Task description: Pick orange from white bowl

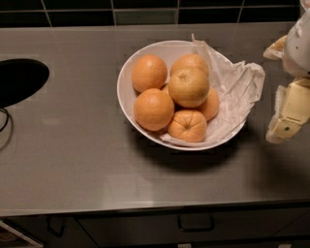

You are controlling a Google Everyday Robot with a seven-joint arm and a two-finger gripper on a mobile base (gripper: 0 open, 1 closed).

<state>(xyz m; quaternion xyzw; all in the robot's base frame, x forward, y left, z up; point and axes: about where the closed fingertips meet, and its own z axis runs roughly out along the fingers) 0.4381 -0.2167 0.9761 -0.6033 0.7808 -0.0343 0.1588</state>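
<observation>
Camera view shows the gripper (289,114) at the right edge, partly cut off, beside the white bowl (127,104); whether it is spread or pressed together I cannot tell; grey bench (63,160), dark tiles (145,12) behind; the orange (188,87) lies topmost in the bowl, stem dimple upward; crumpled paper (237,82) hides the bowl's right rim.
</observation>
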